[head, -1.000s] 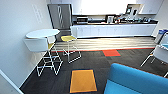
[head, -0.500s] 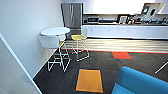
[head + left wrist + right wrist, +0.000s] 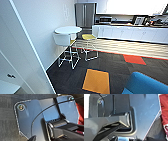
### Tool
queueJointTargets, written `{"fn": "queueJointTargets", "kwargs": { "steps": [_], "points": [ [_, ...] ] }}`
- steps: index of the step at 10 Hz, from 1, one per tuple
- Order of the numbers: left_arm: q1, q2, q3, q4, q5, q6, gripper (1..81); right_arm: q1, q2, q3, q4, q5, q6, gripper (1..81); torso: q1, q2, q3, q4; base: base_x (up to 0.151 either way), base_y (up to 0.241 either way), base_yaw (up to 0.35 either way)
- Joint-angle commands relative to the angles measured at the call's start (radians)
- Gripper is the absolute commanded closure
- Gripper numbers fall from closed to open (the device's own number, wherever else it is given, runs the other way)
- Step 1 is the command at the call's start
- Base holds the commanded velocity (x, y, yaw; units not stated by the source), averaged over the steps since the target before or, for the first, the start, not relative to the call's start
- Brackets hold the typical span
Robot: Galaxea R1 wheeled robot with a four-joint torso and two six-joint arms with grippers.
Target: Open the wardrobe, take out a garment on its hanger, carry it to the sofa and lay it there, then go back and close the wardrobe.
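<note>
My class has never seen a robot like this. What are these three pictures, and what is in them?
A wheeled robot with two arms took them. One camera sits high on it, looking forward and down into a room: a round white table with white stools, a steel fridge, a long white counter, dark carpet with an orange patch, and a corner of the blue sofa. The other two cameras sit on the wrists; the dark plates there are robot parts. Maroon cloth, seemingly the garment, shows at the edge of both. Neither gripper holds it; both are open.
</note>
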Motion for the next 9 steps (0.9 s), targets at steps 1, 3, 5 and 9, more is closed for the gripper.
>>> {"fn": "queueJointTargets", "kwargs": {
  "steps": [1, 3, 5, 9],
  "points": [
    [-0.038, 0.006, 0.002, 0.009, 0.054, 0.000, 1.0, 0.019, 0.008, 0.007, 0.001, -0.062, -0.002, 1.0, 0.000, 0.000, 0.000, 0.000, 0.000, 0.000, 0.306],
    [-0.038, 0.005, 0.002, 0.009, 0.054, 0.000, 1.0, 0.019, 0.009, 0.005, 0.002, -0.062, -0.002, 1.0, 0.000, 0.000, 0.000, 0.000, 0.000, 0.000, 0.306],
    [-0.038, 0.002, 0.002, 0.008, 0.054, 0.000, 1.0, 0.027, 0.008, 0.000, 0.002, -0.062, -0.002, 1.0, 0.000, 0.000, 0.000, 0.000, 0.000, 0.000, 0.306],
    [-0.037, -0.001, 0.002, 0.009, 0.054, 0.000, 1.0, 0.050, 0.005, 0.000, 0.004, -0.045, 0.005, 1.0, 0.000, 0.000, 0.000, 0.000, 0.000, 0.000, 0.306]
  ]
}}
